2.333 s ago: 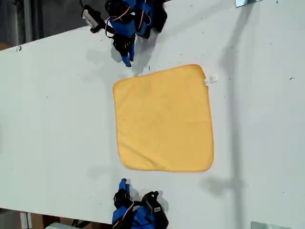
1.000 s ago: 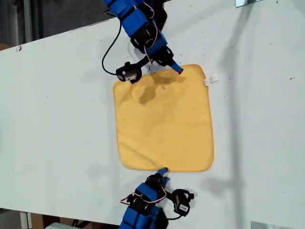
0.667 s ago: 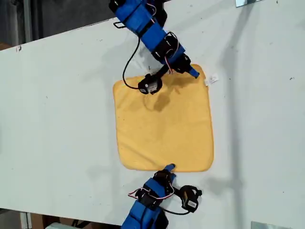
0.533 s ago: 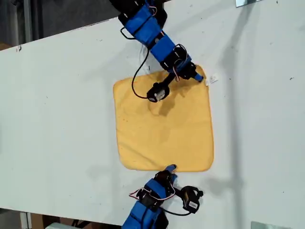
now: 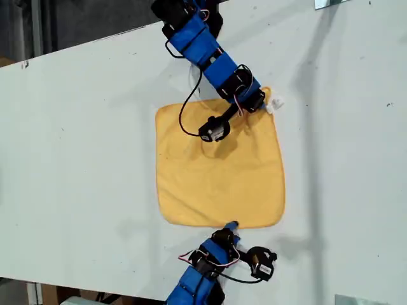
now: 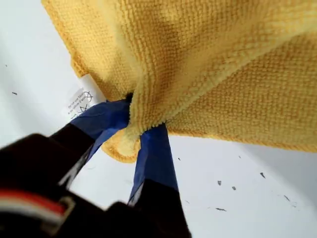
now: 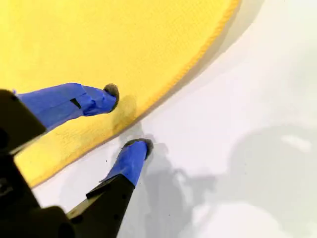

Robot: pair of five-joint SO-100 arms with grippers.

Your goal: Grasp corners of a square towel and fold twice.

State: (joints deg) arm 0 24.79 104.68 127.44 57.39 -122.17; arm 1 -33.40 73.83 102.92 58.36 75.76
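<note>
The yellow-orange towel (image 5: pixel 219 175) lies mostly flat on the white table (image 5: pixel 76 159). My first gripper (image 5: pixel 264 101) is shut on the towel's tagged corner at the upper right in the exterior view. In the first wrist view its blue fingers (image 6: pixel 156 153) pinch a bunched fold of towel (image 6: pixel 208 59) beside the white tag (image 6: pixel 79 101). My second gripper (image 5: pixel 233 225) stands open at the towel's lower edge in the exterior view. One blue finger (image 7: pixel 84 101) rests over the towel (image 7: pixel 99 39) and the other finger (image 7: pixel 130 158) on the bare table, straddling the stitched edge.
Small wrist cameras sit on rigid mounts beside each arm, one over the towel (image 5: pixel 213 129) and one near the table's lower edge (image 5: pixel 261 264). Metal pieces sit at the exterior view's top right (image 5: pixel 331 3) and bottom right (image 5: pixel 359 300).
My first gripper travelled along the towel's upper edge toward the exterior view's right and shut on the tagged corner, tugging that edge slightly. My second gripper edged right along the lower edge.
</note>
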